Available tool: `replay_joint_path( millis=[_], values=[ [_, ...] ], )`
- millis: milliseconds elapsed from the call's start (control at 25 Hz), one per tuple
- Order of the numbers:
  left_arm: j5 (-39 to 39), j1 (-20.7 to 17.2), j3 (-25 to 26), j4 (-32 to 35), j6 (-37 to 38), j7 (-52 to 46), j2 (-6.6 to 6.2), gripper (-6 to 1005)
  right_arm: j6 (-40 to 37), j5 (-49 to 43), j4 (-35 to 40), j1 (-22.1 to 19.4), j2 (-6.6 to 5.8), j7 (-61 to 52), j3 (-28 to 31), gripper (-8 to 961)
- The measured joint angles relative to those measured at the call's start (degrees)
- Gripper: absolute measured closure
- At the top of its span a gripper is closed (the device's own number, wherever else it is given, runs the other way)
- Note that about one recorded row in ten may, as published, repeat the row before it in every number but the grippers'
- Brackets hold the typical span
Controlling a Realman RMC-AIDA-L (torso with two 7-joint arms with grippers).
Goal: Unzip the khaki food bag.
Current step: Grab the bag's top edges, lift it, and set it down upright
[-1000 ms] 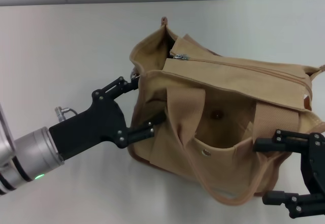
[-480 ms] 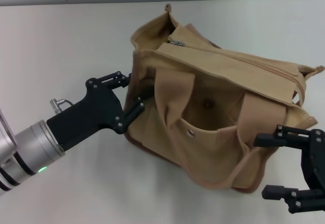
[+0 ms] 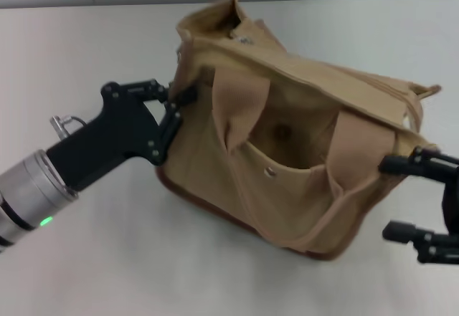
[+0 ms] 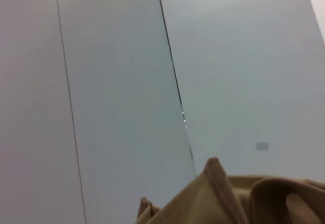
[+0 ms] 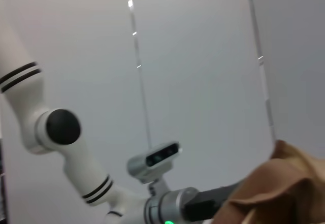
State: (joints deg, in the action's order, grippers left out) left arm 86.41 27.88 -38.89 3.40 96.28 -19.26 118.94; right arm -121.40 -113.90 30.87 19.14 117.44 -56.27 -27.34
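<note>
So the boxy tan canvas food bag (image 3: 287,151) sits mid-table (image 3: 107,259), tipped over; can't tell what's inside. The left black gripper (image 3: 176,108) is clamped together on the bag's left end. The right black gripper (image 3: 409,198) sits at the near-right corner, fingers spread apart, holding nothing.

We are seeing the khaki food bag (image 3: 287,144) tipping and sliding toward the far left; the left gripper (image 3: 174,108) is moving up along its end, the right gripper (image 3: 412,198) retreating rightward.
</note>
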Motion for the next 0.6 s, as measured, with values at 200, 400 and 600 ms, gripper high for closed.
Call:
replay_joint_path(
  millis=[200, 400, 600],
  values=[
    [-1.2, 0.1, 0.0, 3.4, 3.2, -0.1, -0.01, 921, -0.2, 0.0, -0.1, -0.3, 0.00, 0.0, 3.4, 158],
    [-1.7, -0.7, -0.6, 10.4, 8.8, -0.7, -0.21, 921, 0.4, 3.0, -1.2, -0.7, 0.26, 0.4, 11.9, 158],
    [-1.7, -1.2, -2.3, 16.3, 13.2, -0.8, -0.22, 922, 4.0, 12.3, -8.7, -0.4, 0.83, -2.3, 22.8, 158]
  ],
)
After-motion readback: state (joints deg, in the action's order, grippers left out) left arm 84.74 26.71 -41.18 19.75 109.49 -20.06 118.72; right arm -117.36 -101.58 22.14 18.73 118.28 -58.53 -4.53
